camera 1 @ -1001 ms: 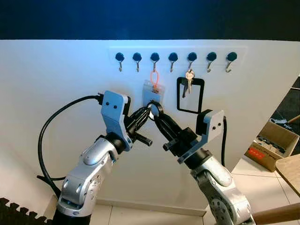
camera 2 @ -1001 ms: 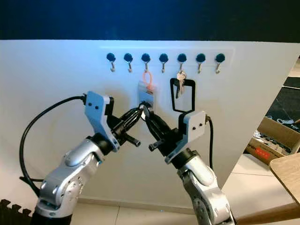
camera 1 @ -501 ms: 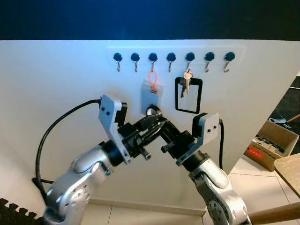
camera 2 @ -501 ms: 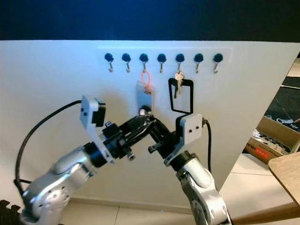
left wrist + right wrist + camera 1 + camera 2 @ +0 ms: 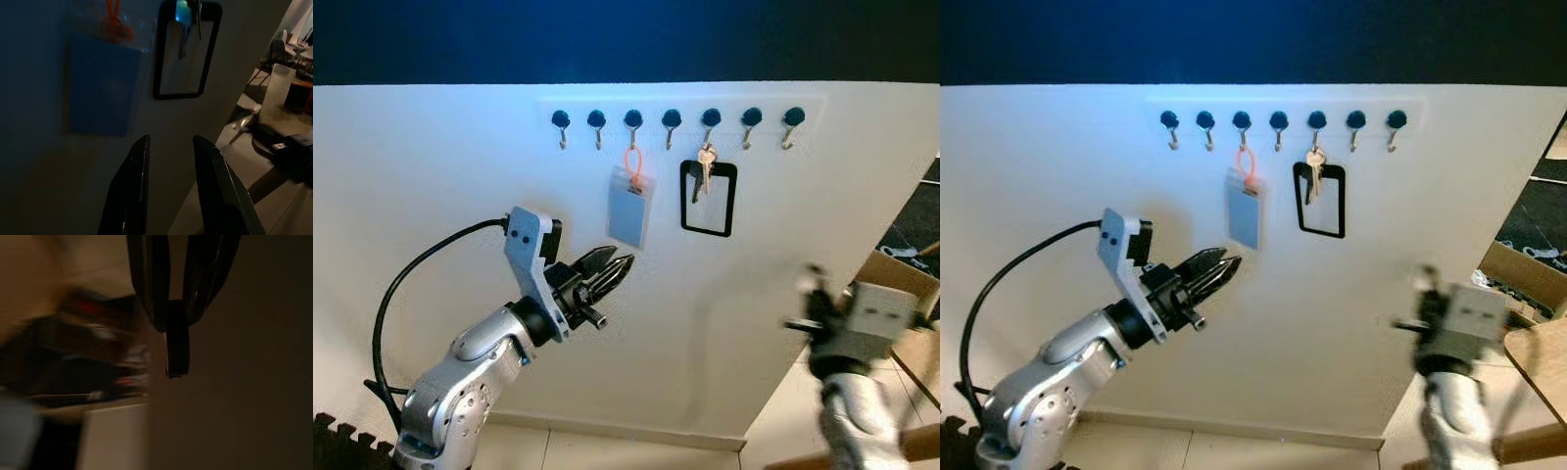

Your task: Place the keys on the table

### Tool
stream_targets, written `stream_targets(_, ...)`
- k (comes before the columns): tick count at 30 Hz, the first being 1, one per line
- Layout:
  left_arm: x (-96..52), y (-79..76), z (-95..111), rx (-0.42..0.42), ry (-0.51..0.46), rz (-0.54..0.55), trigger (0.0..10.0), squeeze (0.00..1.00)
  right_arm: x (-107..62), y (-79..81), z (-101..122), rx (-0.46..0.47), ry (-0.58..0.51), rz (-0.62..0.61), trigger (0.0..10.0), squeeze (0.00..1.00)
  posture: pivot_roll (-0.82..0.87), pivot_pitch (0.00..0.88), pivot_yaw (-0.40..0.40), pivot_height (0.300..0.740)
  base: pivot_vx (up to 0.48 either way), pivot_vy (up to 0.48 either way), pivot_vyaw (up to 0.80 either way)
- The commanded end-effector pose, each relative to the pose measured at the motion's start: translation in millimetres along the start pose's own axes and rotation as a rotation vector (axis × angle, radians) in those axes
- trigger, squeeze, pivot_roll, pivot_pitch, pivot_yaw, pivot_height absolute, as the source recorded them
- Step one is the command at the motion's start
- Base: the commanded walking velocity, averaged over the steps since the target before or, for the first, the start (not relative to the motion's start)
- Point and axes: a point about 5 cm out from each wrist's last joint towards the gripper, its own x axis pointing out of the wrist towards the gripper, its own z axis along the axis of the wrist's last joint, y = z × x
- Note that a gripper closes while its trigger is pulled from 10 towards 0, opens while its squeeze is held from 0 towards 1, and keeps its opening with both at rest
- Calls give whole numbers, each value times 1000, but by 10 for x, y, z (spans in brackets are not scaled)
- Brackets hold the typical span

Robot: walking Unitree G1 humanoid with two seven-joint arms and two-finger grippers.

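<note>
- The keys [image 5: 706, 168] hang on the fifth hook [image 5: 710, 119] from the left in a row of seven dark hooks on the white wall [image 5: 440, 176]. They lie against the top of a black rectangular frame [image 5: 708, 199].
- A blue card [image 5: 629, 206] on an orange loop hangs from the third hook, just beside the frame.
- The left gripper [image 5: 619, 268] is raised below the card, apart from the wall. Its fingers are slightly parted with nothing between them, and they point toward the frame.
- The right gripper [image 5: 177, 323] is low on the right and blurred. Its fingers are closed on a small dark piece [image 5: 177, 340], too blurred to identify.
- A wooden table [image 5: 1536, 354] edge shows at the far right, with a cardboard box [image 5: 899, 279] on the floor behind it.
</note>
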Motion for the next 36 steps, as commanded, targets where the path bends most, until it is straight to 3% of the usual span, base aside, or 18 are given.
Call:
stream_targets(1,-8,44,-27,2,9,23,10000,0,7,-282,-7,-78,-10,-139,10000,0,-37,125,71,740,0,0,0)
stream_targets(3,-7,59,-31,-1,13,30,10000,0,14,-540,-18,-153,-6,-251,10000,0,-43,128,73,740,0,0,0)
stream_targets(4,-7,59,-31,-1,13,30,10000,0,14,-540,-18,-153,-6,-251,10000,0,-43,128,73,740,0,0,0)
stream_targets(6,-14,86,-50,-2,21,48,10000,0,20,-881,-67,-219,13,-378,10000,0,-42,131,76,740,0,0,0)
stream_targets(7,-14,86,-50,-2,21,48,10000,0,20,-881,-67,-219,13,-378,10000,0,-42,131,76,740,0,0,0)
stream_targets(8,-22,101,-62,3,28,59,10000,0,25,-1054,-82,-240,21,-437,10000,0,-38,132,77,740,0,0,0)
stream_targets(9,-22,101,-62,3,28,59,10000,0,25,-1054,-82,-240,21,-437,10000,0,-38,132,77,740,0,0,0)
stream_targets(10,-27,115,-74,6,32,67,10000,0,28,-1204,-97,-258,32,-495,10000,0,-38,132,77,740,0,0,0)
stream_targets(11,-27,115,-74,6,32,67,10000,0,28,-1204,-97,-258,32,-495,10000,0,-38,132,77,740,0,0,0)
stream_targets(13,-38,141,-93,17,42,85,10000,0,20,-1430,-148,-252,66,-595,10000,0,-38,132,77,740,0,0,0)
stream_targets(19,-45,154,-111,24,51,95,10000,0,23,-1619,-255,-219,126,-685,10000,27,-18,136,78,740,0,0,0)
stream_targets(20,-48,156,-115,26,54,97,10000,0,26,-1641,-279,-218,139,-699,10000,196,-18,136,78,740,0,0,0)
stream_targets(22,-50,159,-119,28,56,100,10000,0,11,-1664,-324,-213,163,-722,10000,196,-15,135,76,740,0,0,0)
stream_targets(24,-56,167,-120,30,57,109,10000,0,-27,-1712,-396,-211,196,-756,10000,569,-9,135,75,740,0,0,0)
stream_targets(25,-56,167,-120,30,57,109,10000,0,-27,-1712,-396,-211,196,-756,10000,569,-9,135,75,740,0,0,0)
stream_targets(26,-59,171,-119,31,57,112,10000,0,-34,-1718,-411,-207,197,-763,10000,980,-6,135,75,740,0,0,0)
stream_targets(33,-64,179,-130,34,59,117,10000,0,12,-1702,-374,-177,142,-763,10000,1000,-7,133,79,740,0,0,0)
stream_targets(36,-56,185,-133,38,62,116,10000,0,60,-1668,-221,-153,42,-776,10000,1000,-5,133,83,740,0,0,0)
